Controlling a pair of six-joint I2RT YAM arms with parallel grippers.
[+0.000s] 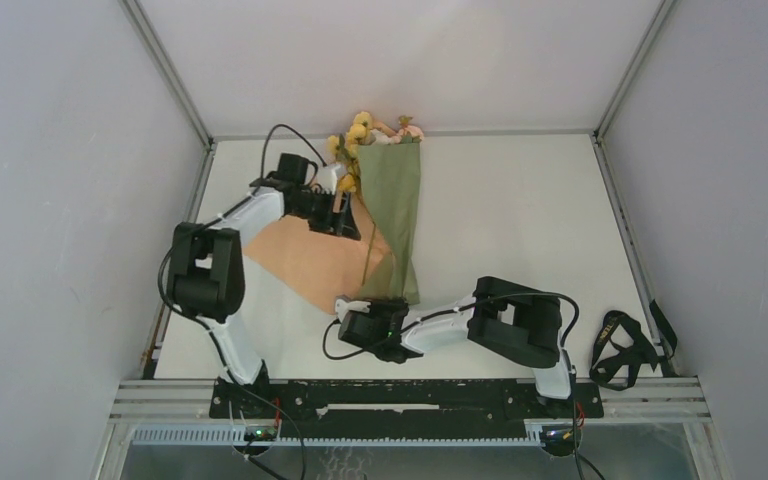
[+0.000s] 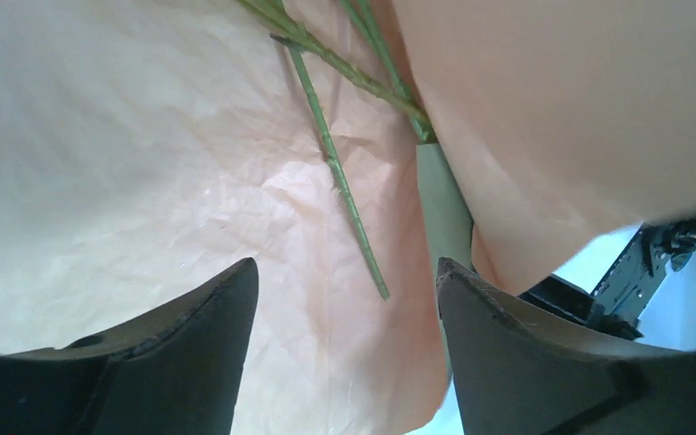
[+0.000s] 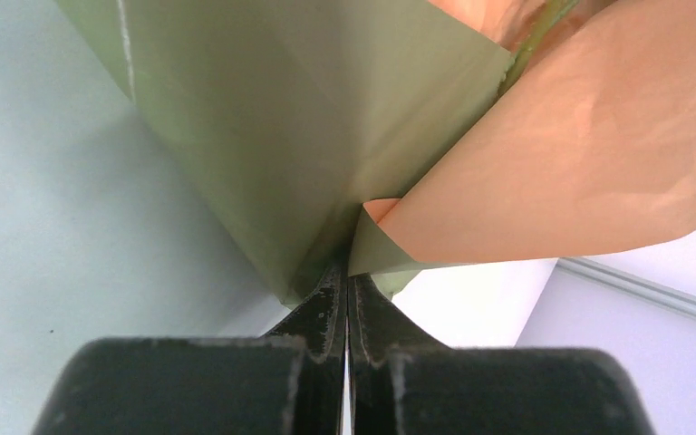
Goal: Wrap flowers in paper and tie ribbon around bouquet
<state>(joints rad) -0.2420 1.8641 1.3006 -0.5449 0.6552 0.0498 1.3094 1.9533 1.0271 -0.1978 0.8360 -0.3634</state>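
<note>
- Right gripper [image 3: 346, 283] is pinching the near end of the paper [image 3: 263, 118], its jaws pressing together on the olive fold.
- Left gripper [image 2: 346, 272] is standing spread above the peach reverse side, with thin stems [image 2: 337, 177] lying just beyond its tips.
- Flowers [image 1: 360, 132] are poking out past the paper's far end on the table [image 1: 520, 210].
- Ribbon [image 1: 622, 350] is lying well apart, at the table's near right corner.
</note>
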